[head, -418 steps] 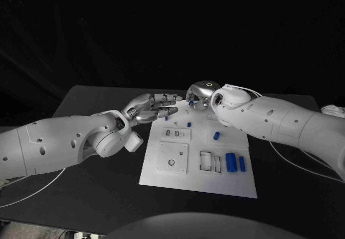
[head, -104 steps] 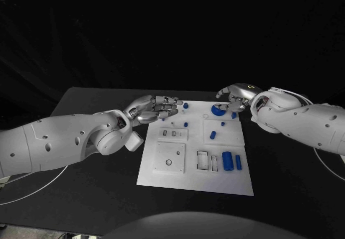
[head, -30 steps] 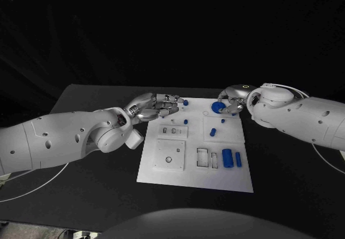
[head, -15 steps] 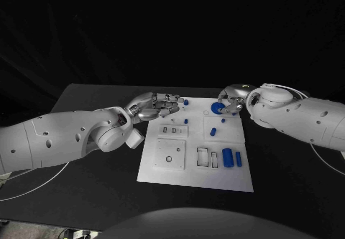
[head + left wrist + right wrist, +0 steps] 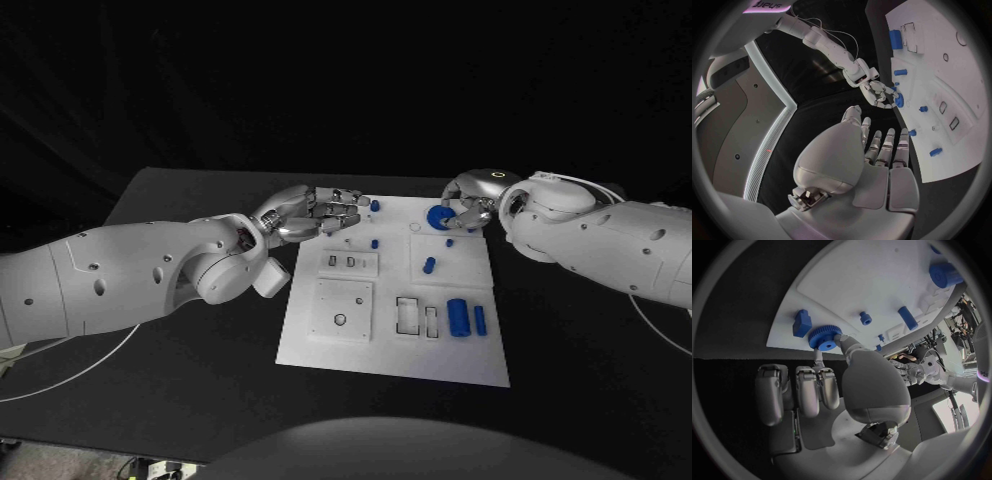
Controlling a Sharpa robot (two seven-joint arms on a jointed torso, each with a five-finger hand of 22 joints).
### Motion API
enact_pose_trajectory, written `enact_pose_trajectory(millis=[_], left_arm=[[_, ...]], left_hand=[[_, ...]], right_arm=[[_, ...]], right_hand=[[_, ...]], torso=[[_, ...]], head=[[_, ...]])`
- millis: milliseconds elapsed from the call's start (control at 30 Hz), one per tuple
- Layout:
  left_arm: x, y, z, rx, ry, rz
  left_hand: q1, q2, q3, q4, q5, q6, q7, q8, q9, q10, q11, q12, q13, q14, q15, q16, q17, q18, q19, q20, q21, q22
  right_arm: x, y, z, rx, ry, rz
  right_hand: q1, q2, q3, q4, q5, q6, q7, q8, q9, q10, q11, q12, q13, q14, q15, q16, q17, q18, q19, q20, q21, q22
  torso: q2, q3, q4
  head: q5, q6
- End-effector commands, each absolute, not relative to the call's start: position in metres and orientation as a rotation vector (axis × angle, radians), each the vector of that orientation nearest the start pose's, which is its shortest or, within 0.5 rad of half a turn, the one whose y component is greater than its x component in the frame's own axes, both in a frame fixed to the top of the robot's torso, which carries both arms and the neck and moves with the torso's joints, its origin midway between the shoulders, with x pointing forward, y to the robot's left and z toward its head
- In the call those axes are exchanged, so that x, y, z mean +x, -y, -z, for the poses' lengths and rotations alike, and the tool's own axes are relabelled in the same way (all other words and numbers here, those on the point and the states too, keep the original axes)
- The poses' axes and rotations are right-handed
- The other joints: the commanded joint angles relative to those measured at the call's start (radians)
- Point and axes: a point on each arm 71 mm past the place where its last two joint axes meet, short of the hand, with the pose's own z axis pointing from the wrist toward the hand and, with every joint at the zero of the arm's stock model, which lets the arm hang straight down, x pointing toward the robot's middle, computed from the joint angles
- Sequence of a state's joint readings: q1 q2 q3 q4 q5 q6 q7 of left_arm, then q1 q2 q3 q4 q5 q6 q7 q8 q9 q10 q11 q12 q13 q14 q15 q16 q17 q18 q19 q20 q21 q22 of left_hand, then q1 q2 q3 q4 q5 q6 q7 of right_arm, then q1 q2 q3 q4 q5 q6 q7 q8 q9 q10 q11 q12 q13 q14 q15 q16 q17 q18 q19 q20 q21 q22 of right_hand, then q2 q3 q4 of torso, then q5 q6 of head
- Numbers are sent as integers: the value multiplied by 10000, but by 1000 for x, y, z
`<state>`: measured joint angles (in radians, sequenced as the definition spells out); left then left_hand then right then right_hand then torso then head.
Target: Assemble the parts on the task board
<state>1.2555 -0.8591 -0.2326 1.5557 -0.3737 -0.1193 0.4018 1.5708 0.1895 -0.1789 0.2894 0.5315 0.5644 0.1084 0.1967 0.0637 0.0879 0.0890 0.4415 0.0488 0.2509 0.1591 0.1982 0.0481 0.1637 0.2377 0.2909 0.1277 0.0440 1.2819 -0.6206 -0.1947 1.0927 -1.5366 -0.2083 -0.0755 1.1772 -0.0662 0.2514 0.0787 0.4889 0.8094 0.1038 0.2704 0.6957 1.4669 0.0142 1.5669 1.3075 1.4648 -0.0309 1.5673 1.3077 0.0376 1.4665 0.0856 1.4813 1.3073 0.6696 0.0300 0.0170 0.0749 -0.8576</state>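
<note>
Here, our right hand [image 5: 848,375]: fingertips touching the blue gear [image 5: 823,336] near the task board's [image 5: 368,350] far edge.
Our left hand [image 5: 310,215]: open, holding nothing.

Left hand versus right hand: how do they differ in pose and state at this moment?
The right hand pinches the blue gear at the far right of the task board, while the left hand holds nothing. The right hand touches a part; the left hand, fingers extended, sits at the board's far left corner with no part between its fingers. Both are silver hands on white arms at the board's far end.
</note>
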Motion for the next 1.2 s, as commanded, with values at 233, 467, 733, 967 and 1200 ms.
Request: enact_pose_trajectory(millis=[233,467,733,967,1200], left_arm=[[454,-191,214,-6125,-17876,15723],[454,-189,215,-6111,-17894,15757],[454,-191,214,-6141,-17868,15728],[454,-193,214,-6180,-17767,15670],[453,-195,213,-6241,-17740,15629]], left_hand=[[78,-8,10,-10,35,-25,11,44,-12,55,-2,38,10,85,4,66,8,77,49,11,23,8],[76,-7,10,-8,33,-24,10,45,-12,62,1,52,11,94,6,73,9,76,53,11,25,8],[76,-7,10,-8,33,-24,10,45,-12,62,1,52,11,94,6,73,9,76,53,11,25,8],[74,-6,8,-6,30,-19,11,47,-12,68,4,59,12,102,7,79,10,75,68,12,33,11],[74,-6,8,-6,30,-19,11,47,-12,68,4,59,12,102,7,79,10,75,68,12,33,11]], right_arm=[[556,217,196,-3182,-17031,-3616],[554,202,190,-3372,-17173,-3961],[553,180,191,-3651,-17391,-4245],[555,153,192,-3967,-17557,-4459],[556,128,193,-4278,-17704,-4613]], right_hand=[[4,44,46,39,113,365,-217,49,314,1039,-90,39,2633,1060,-81,35,2631,-131,322,-93,82,2314],[-7,43,49,48,145,399,-201,55,325,1039,-83,39,2633,1060,-81,35,2631,-128,313,-97,71,2310],[-25,33,51,60,138,367,-172,15,315,1039,-66,39,2633,1060,-74,35,2631,-124,299,-97,55,2304],[-20,28,63,56,127,338,-151,-25,303,1039,-49,39,2633,1060,-63,35,2631,-120,287,-94,42,2298],[-13,23,76,51,95,309,-135,-69,288,1039,-34,39,2633,1060,-52,35,2631,-120,285,-89,40,2298]], torso=[[-5,-23,-9],[13,-6,20],[13,-4,8],[22,0,38],[26,-17,49]], head=[[-25,31],[-68,46],[-76,19],[-92,0],[-85,-41]])
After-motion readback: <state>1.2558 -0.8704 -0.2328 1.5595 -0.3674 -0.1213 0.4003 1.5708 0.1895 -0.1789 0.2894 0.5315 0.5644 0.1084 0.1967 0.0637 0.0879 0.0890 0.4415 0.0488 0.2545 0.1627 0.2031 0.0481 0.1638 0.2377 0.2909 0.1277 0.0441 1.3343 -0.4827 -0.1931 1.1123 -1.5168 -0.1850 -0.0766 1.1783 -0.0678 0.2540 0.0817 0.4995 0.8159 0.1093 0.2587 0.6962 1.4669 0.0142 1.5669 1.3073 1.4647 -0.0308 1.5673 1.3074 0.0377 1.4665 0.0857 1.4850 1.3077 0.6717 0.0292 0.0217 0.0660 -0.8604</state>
